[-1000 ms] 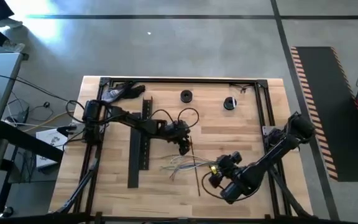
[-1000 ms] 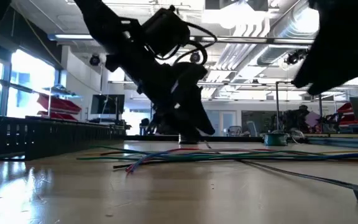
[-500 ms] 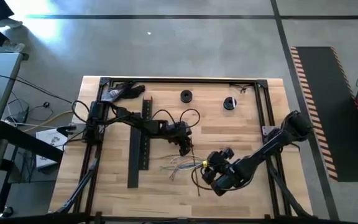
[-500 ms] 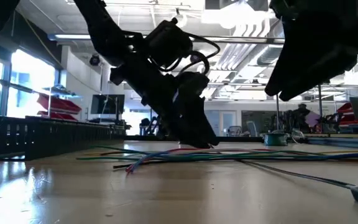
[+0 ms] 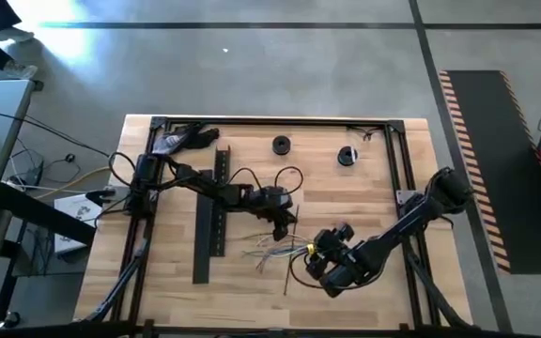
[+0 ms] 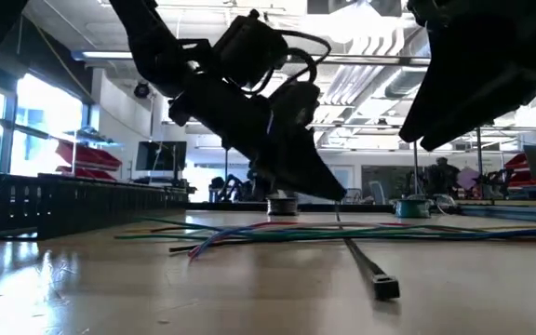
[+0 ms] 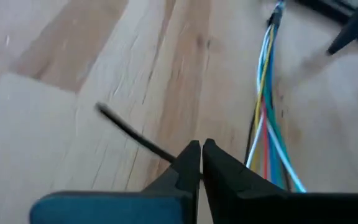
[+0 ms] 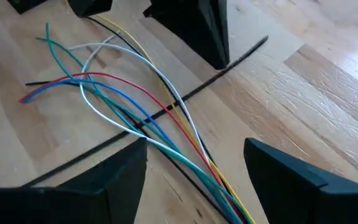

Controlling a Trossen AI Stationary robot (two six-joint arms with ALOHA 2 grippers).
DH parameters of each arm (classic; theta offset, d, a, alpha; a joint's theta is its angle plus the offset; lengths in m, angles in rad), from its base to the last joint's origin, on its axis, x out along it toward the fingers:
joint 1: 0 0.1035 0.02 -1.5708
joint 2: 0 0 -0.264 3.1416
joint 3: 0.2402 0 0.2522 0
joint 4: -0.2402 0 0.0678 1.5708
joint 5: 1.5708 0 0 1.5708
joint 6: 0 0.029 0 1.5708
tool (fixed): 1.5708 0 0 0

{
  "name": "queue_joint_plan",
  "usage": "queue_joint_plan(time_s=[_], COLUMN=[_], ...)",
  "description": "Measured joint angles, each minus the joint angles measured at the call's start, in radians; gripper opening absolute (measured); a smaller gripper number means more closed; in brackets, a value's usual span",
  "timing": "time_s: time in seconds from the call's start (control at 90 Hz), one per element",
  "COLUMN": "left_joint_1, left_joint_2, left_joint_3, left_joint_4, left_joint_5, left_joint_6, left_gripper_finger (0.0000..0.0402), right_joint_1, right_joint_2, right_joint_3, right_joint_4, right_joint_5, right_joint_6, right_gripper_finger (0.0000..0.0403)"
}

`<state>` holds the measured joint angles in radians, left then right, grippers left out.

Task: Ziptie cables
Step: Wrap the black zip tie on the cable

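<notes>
Pinching the thin black ziptie (image 8: pixel 185 93) in closed jaws, the left gripper (image 5: pixel 286 222) hangs over the cables (image 8: pixel 142 106) lying mid-worktop (image 5: pixel 364 197); the right gripper (image 8: pixel 194 162) hovers nearby, jaws open.

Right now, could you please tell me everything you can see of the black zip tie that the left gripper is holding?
The zip tie is a long, thin, flat black strap, plastic by its look, with a small blocky head at one end. The left gripper has its jaws shut on one end, so the strap slopes down to the wooden table, head resting there. It runs across the cables, a loose fan of red, blue, green, white and yellow wires. It is not yet looped around them.
</notes>
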<state>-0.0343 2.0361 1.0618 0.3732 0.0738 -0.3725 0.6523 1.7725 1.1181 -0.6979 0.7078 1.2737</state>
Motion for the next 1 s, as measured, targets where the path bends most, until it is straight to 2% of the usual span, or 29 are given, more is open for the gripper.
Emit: queue_joint_plan(time_s=[0.089, 0.211, 0.344, 0.467, 0.633, 0.733, 1.0], left_joint_1=[-0.005, -0.011, -0.03, -0.072, -0.157, -0.203, -0.277], left_joint_2=[0.0, -0.02, -0.112, -0.227, -0.377, -0.439, -0.531], left_joint_3=[0.0, -0.001, -0.001, -0.001, 0.0, 0.0, 0.0], left_joint_4=[-0.008, -0.064, -0.186, -0.351, -0.532, -0.584, -0.663], left_joint_5=[0.002, 0.007, -0.021, -0.109, -0.242, -0.303, -0.33], left_joint_6=[0.008, 0.009, 0.037, 0.081, 0.106, 0.125, 0.166], left_gripper_finger=[0.0001, 0.0, 0.0, 0.0, 0.0, 0.0, 0.0], right_joint_1=[0.0, -0.026, -0.119, -0.23, -0.384, -0.464, -0.596], right_joint_2=[0.0, 0.0, 0.0, 0.0, 0.0, -0.004, -0.001], right_joint_3=[-0.067, -0.192, -0.301, -0.343, -0.357, -0.355, -0.358], right_joint_4=[0.051, 0.248, 0.48, 0.607, 0.652, 0.669, 0.799], right_joint_5=[0.007, -0.007, -0.019, -0.067, -0.208, -0.318, -0.588], right_joint_6=[0.01, 0.02, -0.026, -0.155, -0.312, -0.414, -0.663], right_gripper_finger=[0.025, 0.025, 0.0249, 0.0249, 0.0249, 0.0249, 0.0249])
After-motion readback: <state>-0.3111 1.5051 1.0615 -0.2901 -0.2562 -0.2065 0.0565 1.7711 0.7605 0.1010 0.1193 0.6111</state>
